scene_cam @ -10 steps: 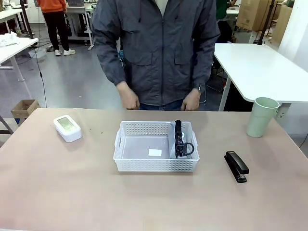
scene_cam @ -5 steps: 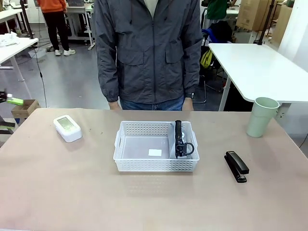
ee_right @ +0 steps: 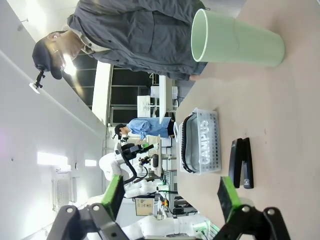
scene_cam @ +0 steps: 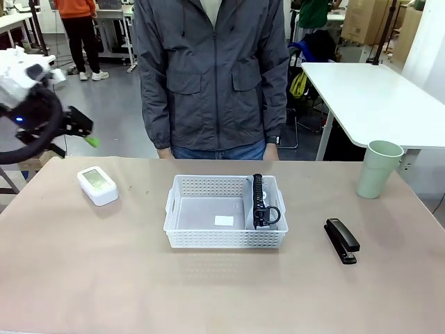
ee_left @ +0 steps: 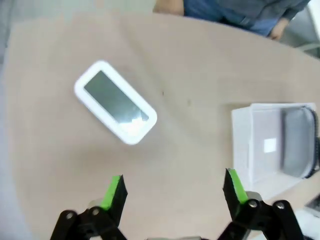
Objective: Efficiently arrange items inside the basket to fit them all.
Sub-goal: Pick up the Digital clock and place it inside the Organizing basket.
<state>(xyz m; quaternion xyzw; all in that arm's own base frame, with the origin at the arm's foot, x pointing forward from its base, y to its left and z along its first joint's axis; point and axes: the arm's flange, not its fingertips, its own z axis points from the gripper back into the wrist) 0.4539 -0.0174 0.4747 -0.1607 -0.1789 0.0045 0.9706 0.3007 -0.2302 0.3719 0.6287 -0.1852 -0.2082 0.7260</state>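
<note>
Left gripper, spread wide and empty, hovers apart from the small white device lying ahead.

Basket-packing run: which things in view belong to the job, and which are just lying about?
Job:
- white basket
- CAMPUS pouch, standing in the basket's right end
- white boxy device, black stapler and green cup, all out on the brown table

Lying about:
- white side table behind the cup
- cardboard boxes far back
</note>
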